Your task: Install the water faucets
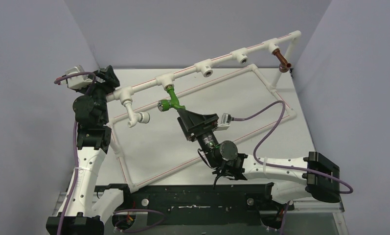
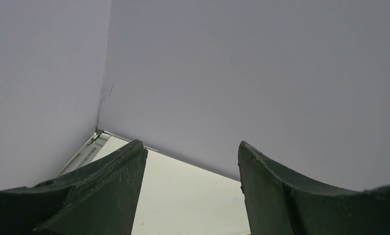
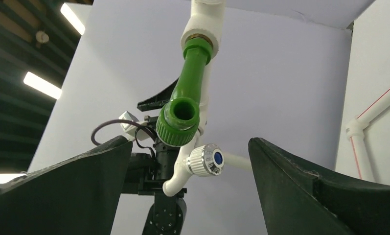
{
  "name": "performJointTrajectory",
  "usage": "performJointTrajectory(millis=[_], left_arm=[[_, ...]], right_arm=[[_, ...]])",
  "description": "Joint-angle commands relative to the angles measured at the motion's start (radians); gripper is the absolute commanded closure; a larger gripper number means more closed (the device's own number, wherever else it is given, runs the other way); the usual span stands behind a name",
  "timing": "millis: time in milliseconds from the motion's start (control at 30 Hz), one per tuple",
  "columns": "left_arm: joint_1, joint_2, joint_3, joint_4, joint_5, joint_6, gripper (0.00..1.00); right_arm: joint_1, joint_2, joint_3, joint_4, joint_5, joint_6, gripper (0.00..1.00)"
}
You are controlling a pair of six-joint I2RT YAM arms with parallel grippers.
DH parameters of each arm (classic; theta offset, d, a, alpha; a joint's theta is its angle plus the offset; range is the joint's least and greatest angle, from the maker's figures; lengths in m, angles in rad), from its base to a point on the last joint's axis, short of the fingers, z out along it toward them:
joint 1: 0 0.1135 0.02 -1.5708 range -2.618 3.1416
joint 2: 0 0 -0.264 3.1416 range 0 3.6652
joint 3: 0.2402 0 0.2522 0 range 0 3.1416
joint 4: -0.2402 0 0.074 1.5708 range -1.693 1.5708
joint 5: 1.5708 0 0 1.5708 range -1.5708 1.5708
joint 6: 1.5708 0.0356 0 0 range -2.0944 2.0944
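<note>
The bright green faucet (image 1: 172,100) hangs from a white tee socket (image 1: 166,81) of the pipe frame. In the right wrist view the green faucet (image 3: 188,93) sits in that socket (image 3: 202,29). My right gripper (image 1: 181,112) (image 3: 190,142) is open just below it. Its jaws are wide apart on either side of the ribbed end and do not touch it. The reddish-brown faucet (image 1: 282,59) hangs from the far right socket. My left gripper (image 1: 110,77) (image 2: 192,144) is open and empty by the pipe's left end.
A white faucet (image 1: 134,115) (image 3: 205,160) with a silver knob hangs from the leftmost tee socket of the frame. Two bare tee sockets (image 1: 205,68) (image 1: 240,56) sit along the top pipe. The frame's lower rectangle (image 1: 222,147) lies on the table. Grey walls enclose three sides.
</note>
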Motion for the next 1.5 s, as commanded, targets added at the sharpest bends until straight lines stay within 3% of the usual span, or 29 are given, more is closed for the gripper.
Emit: performJointTrajectory(millis=[0, 233, 467, 1033, 1267, 1467], left_arm=[[0.005, 0.055, -0.102, -0.338, -0.021, 0.034, 0.34], [0.008, 0.057, -0.100, -0.341, -0.017, 0.033, 0.34], [0.015, 0.049, -0.099, -0.341, -0.016, 0.032, 0.34], [0.019, 0.045, -0.097, -0.343, -0.009, 0.026, 0.34], [0.019, 0.062, -0.095, -0.344, 0.000, 0.026, 0.34], [0.020, 0.069, -0.096, -0.344, 0.007, 0.024, 0.34]], right_arm=[[-0.003, -0.116, -0.037, 0.108, -0.090, -0.241, 0.06], [-0.017, -0.274, -0.006, -0.167, -0.168, -0.489, 0.04], [-0.030, -0.394, 0.075, -0.373, -0.307, -0.906, 0.03], [-0.003, -0.387, 0.322, -0.819, -0.678, -1.920, 0.01], [0.083, -0.329, 0.321, -0.816, -0.539, -2.357, 0.01], [0.104, -0.244, 0.310, -0.707, -0.399, -2.572, 0.02]])
